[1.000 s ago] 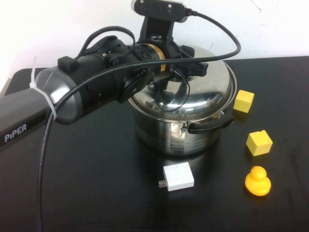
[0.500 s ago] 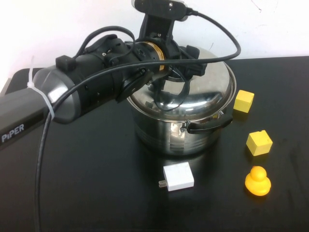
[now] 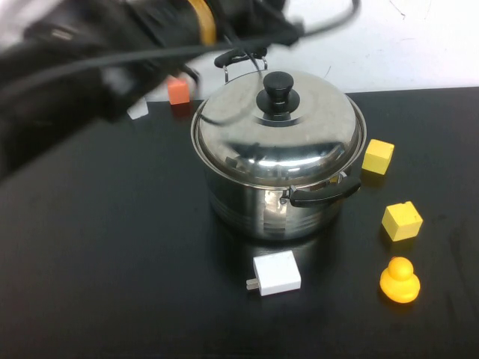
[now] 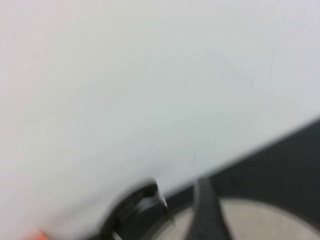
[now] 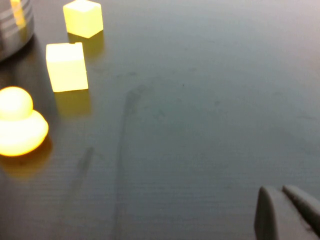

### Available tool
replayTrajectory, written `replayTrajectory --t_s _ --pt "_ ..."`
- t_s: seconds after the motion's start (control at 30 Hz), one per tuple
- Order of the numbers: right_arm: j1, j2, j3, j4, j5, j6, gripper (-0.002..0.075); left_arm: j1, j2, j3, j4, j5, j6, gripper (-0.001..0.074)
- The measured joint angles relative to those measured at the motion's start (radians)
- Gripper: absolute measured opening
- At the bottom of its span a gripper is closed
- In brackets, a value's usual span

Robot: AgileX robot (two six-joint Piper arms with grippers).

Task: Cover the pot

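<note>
The big steel pot [image 3: 275,212] stands mid-table with the domed steel lid [image 3: 278,142] seated on its rim, black knob [image 3: 278,91] on top. My left arm is a blurred dark mass at the upper left. Its gripper [image 3: 241,58] is above and behind the lid's far edge, open and holding nothing. In the left wrist view one finger [image 4: 205,212] shows over the lid's edge [image 4: 265,220]. My right gripper [image 5: 283,199] is shut and empty over bare table to the right of the pot [image 5: 12,25]; it is out of the high view.
A white charger plug [image 3: 276,273] lies in front of the pot. Two yellow cubes [image 3: 378,156] [image 3: 402,221] and a yellow rubber duck [image 3: 399,280] sit to its right. An orange cube [image 3: 178,90] is behind it on the left. A white wall runs along the back.
My left gripper has let go of the lid's knob and swung quickly up and to the left. The lid stays on the pot, now fully uncovered in the high view.
</note>
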Motion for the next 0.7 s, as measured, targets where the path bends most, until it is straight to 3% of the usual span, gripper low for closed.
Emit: replayTrajectory --t_s 0.07,0.23,0.3,0.47,0.7 --pt "0.000 0.000 0.000 0.000 0.000 0.000 -0.0002 0.000 -0.059 0.000 0.007 0.022 0.000 0.0364" --pt "0.000 0.000 0.000 0.000 0.000 0.000 -0.0002 0.000 -0.216 -0.001 0.010 0.163 0.000 0.0091" --pt "0.000 0.000 0.000 0.000 0.000 0.000 -0.0002 0.000 -0.268 -0.001 0.010 0.234 0.000 0.0038" --pt "0.000 0.000 0.000 0.000 0.000 0.000 -0.0002 0.000 -0.404 0.031 0.007 0.369 0.000 0.0006" --pt "0.000 0.000 0.000 0.000 0.000 0.000 -0.0002 0.000 -0.643 0.269 -0.007 0.391 -0.017 0.0000"
